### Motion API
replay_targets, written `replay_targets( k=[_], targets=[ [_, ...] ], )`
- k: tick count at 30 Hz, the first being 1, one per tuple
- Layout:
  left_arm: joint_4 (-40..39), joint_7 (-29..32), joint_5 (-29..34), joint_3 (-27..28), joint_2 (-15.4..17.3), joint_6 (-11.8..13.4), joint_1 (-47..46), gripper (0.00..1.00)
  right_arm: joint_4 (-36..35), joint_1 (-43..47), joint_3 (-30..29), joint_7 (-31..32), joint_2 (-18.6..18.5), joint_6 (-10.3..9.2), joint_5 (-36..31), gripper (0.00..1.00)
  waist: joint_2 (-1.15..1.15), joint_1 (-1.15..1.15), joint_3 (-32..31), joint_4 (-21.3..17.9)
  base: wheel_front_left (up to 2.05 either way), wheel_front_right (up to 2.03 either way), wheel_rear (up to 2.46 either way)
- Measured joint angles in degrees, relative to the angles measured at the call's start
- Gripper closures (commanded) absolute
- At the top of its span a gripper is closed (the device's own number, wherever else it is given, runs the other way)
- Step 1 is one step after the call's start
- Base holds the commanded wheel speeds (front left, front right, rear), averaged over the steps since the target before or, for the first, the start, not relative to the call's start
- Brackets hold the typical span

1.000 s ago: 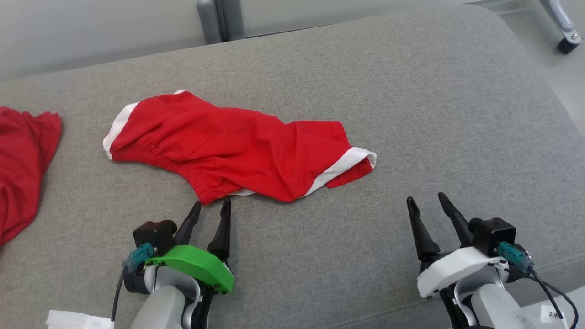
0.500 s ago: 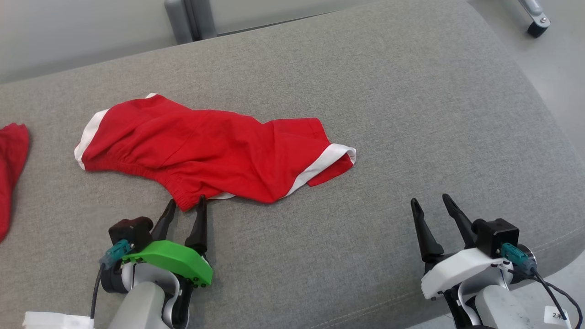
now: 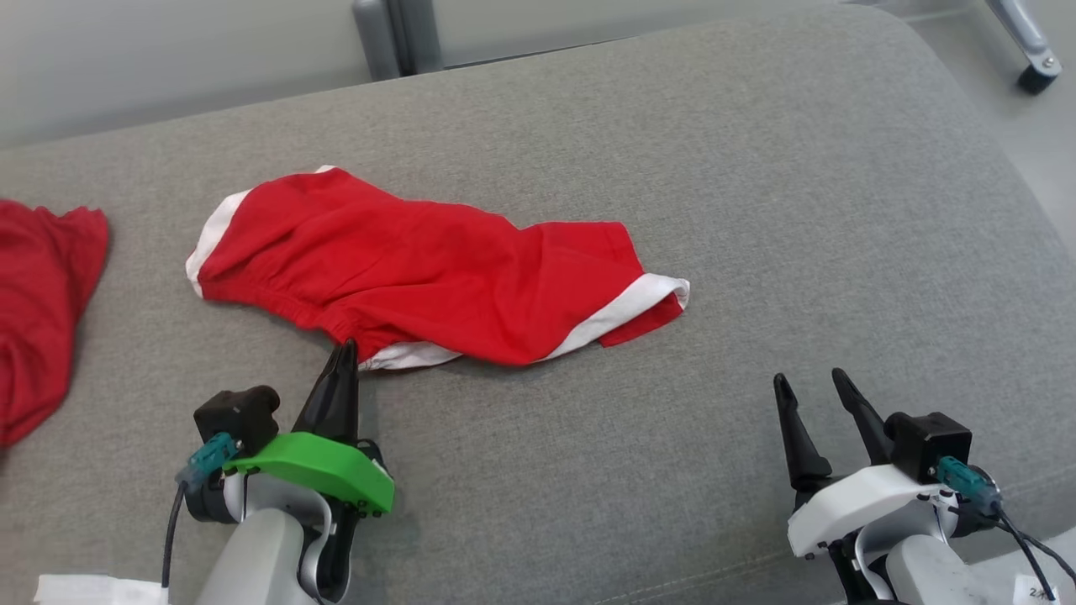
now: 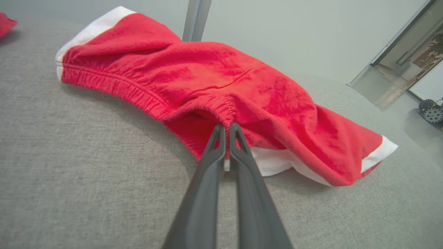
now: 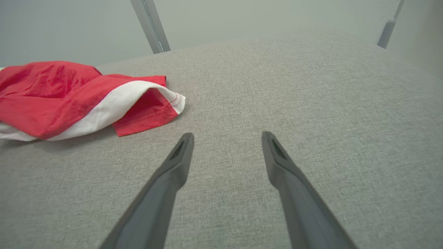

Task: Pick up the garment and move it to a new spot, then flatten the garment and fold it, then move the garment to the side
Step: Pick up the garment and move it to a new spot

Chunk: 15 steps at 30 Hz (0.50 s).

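Garment point(image 3: 437, 277): a pair of bright red shorts with white bands down both sides and a gathered elastic waistband, lying crumpled and stretched sideways across the middle of the head view, a little left of centre, on the grey cushion point(image 3: 756, 210). One white-trimmed end of the waistband sits at the upper left end of the cloth; a leg opening, at the lower right end, gapes slightly so the red inside shows under the white band. Soft folds run through the fabric, and a strip of white peeks out beneath the lower edge. In the left wrist view the garment point(image 4: 221, 79) fills the upper half of the frame, its ribbed waistband bunched up just where the left gripper point(image 4: 226, 126) meets it. The left gripper point(image 3: 345, 349), at the lower left of the head view, has its two dark fingers pressed together, pinching that waistband edge. The right gripper point(image 3: 811, 380) stands at the lower right with its fingers spread wide, holding nothing, well apart from the cloth; in its own view the right gripper point(image 5: 227, 135) points over bare cushion, with the garment point(image 5: 52, 93) at the left edge. A second red cloth point(image 3: 42, 302) lies at the far left of the head view.
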Motion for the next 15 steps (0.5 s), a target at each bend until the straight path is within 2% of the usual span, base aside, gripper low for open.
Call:
replay_targets(
  k=[6, 8, 15],
  targets=[
    [-3.33, 0.0, 0.42, 1.04, -0.04, 0.0, 3.86, 1.0, 0.45, 1.19, -2.31, 0.0, 0.58, 0.0, -0.08, 0.0, 0.0, 0.0, -1.06, 4.47, 0.0, 0.0, 0.0],
    [-3.79, 0.0, 0.8, 0.53, 0.16, 0.0, 6.09, 1.0, 0.96, 1.79, -2.67, 0.0, 0.96, 0.0, -0.15, 0.0, 0.0, 0.0, -1.81, 7.22, 0.0, 0.0, 0.0],
    [-3.59, 0.0, 1.05, 0.53, 1.93, 0.0, 9.67, 1.0, 2.05, 2.16, -4.68, 0.0, 1.43, 0.0, -1.32, 0.0, 0.0, 0.0, -3.7, 13.06, 0.0, 0.0, 0.0]
  ],
)
